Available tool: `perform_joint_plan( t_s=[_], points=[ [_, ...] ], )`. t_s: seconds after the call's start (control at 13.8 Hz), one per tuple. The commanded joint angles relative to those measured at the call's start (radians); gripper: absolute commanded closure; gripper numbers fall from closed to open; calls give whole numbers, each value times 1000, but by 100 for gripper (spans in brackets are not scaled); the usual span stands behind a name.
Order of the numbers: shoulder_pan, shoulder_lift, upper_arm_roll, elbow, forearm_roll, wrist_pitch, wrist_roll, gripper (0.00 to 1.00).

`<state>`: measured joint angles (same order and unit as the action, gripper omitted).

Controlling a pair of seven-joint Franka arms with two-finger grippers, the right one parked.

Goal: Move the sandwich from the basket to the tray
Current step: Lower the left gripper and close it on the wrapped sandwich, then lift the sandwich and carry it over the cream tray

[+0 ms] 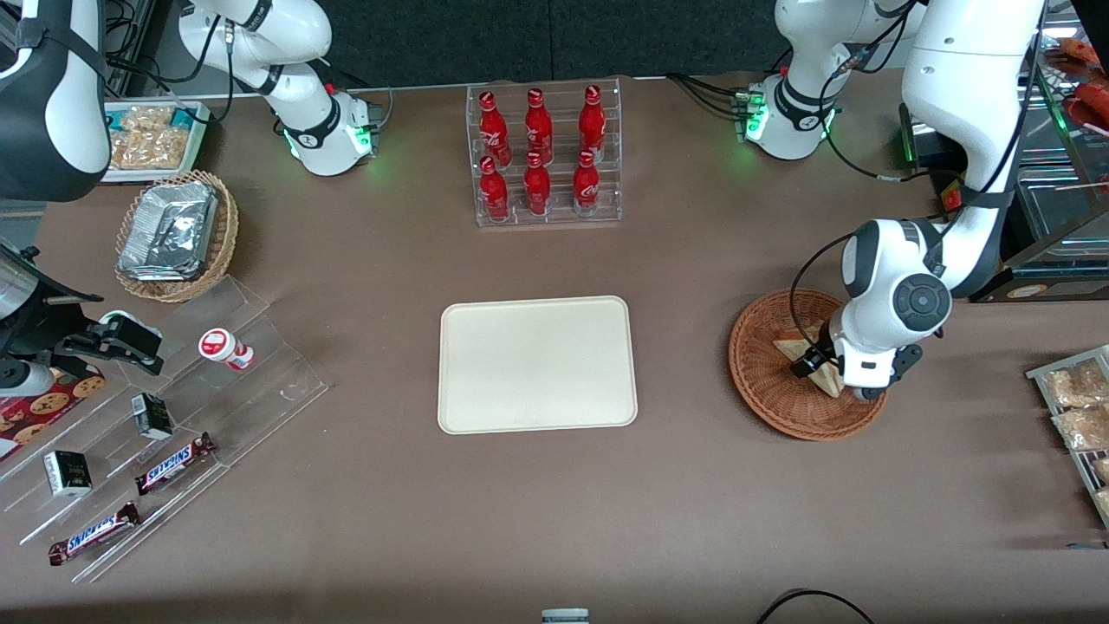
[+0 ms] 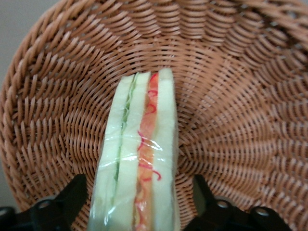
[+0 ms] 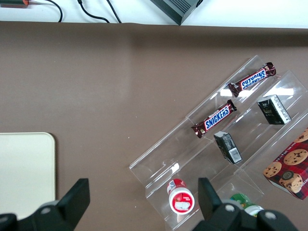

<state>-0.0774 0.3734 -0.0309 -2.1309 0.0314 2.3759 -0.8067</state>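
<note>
Sandwich (image 2: 139,159) and claw (image 1: 819,364) shared the round reddish-brown basket (image 1: 762,390), which sat on the brown worktop (image 1: 693,503) toward the working arm's end, well apart from the cream tray (image 1: 537,364) at the middle. From the wrist camera the wedge stood on edge, its cut face with red and green filling stripes turned up toward the lens under clear wrap, and the two black fingers (image 2: 72,197) stood one on each broad bread face with a visible gap between pad and wrapper on both sides. So the claw was released and straddling the wedge, apparently lined up this way so that closing would press the flat bread sides rather than the filling edge. In the front view the wrist was low over the basket, hiding much of the sandwich, with only pale corners showing beside it. The grasp seemed not yet made; closing gently looked like the next need, since the soft bread could squash and the slick wrap could slip. The tray lay bare, ready to receive it. A rack of red bottles (image 1: 541,156) stood farther from the front camera than the tray.
</note>
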Motion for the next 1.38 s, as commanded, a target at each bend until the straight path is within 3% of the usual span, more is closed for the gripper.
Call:
perform_joint_plan(
  t_s=[0.0, 0.15, 0.36, 0.73, 1.02, 1.31],
  points=[
    [1, -5, 3, -11, 7, 20, -20, 67],
    [1, -13, 3, 3, 7, 9, -16, 87],
    [-7, -28, 0, 133, 7, -188, 0, 89],
    [-56, -28, -76, 487, -1, -513, -15, 89],
    [-192, -24, -90, 608, -13, -524, -67, 89],
    [-369, 134, -90, 800, 2, -521, -153, 87]
  ],
)
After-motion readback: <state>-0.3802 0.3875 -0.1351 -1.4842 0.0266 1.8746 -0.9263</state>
